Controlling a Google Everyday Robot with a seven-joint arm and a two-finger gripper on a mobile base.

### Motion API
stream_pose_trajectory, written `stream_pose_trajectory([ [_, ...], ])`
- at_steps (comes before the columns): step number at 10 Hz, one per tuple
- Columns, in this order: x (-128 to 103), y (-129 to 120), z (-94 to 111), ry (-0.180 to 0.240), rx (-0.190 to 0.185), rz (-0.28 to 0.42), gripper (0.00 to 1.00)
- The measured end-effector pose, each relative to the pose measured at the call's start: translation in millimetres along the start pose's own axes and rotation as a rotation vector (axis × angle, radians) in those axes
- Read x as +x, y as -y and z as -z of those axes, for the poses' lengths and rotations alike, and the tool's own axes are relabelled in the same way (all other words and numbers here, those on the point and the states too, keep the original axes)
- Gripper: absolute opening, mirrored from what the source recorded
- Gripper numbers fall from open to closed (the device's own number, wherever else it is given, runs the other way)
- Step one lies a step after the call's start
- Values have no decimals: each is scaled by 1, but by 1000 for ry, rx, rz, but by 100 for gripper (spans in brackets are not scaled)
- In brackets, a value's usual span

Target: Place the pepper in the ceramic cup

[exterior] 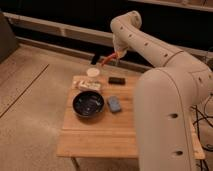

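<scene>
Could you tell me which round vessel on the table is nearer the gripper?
The small white ceramic cup at the far edge; the gripper, holding the pepper, hangs just right of it. The wide dark bowl sits nearer the camera.

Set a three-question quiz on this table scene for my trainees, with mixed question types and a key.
1. True or false: the gripper, raised near the far edge of the table, is shut on the pepper.
2. Short answer: is the pepper in the cup yet?
3. Which lies nearest the bowl? A) blue block B) cup C) gripper

Key: 1 true; 2 no; 3 A.
</scene>
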Motion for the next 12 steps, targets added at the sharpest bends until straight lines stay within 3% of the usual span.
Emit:
stream_pose_trajectory([
  [1,3,0,-3,-26,-4,32,0],
  [2,11,1,-5,-79,-11,68,0],
  [4,21,-2,-2,-117,-17,59,0],
  [9,21,-1,-2,-120,-15,63,0],
  [11,18,7,-2,-118,8,123,0],
  [12,10,17,-3,-103,38,197,0],
])
